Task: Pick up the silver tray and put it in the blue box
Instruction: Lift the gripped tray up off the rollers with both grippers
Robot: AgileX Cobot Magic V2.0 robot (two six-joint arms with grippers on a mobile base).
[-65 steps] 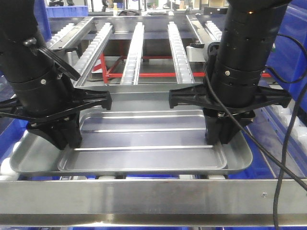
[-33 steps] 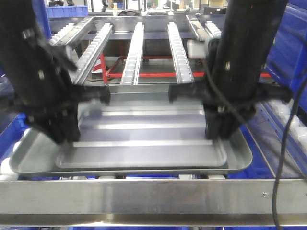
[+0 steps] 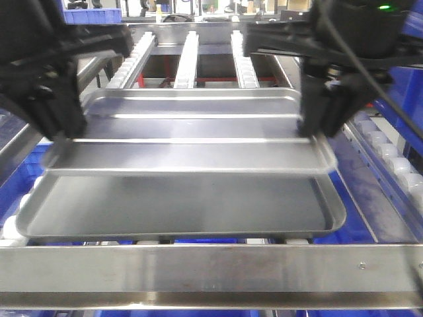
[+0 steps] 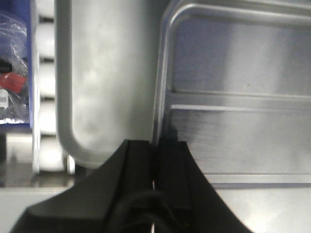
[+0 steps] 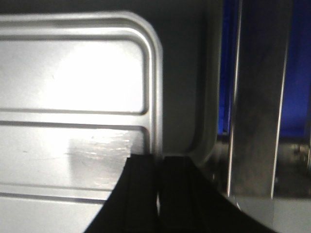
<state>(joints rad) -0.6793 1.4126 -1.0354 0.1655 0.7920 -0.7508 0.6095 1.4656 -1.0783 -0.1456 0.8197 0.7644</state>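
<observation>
The silver tray hangs in the air, tilted with its near edge lower, held at both short ends. My left gripper is shut on its left rim, and my right gripper is shut on its right rim. In each wrist view the black fingers pinch the thin rim between them. A second, similar tray lies flat on the rollers right beneath. Blue plastic, probably the blue box, shows below and beside the trays; its rim is hidden.
A steel crossbar runs along the front. Roller rails lead away at the back, and white rollers line the right side. Blue crates stand at the far left.
Both grippers have risen with the upper tray, lifting it off the lower tray, which stays on the rollers. The arms are blurred with motion.
</observation>
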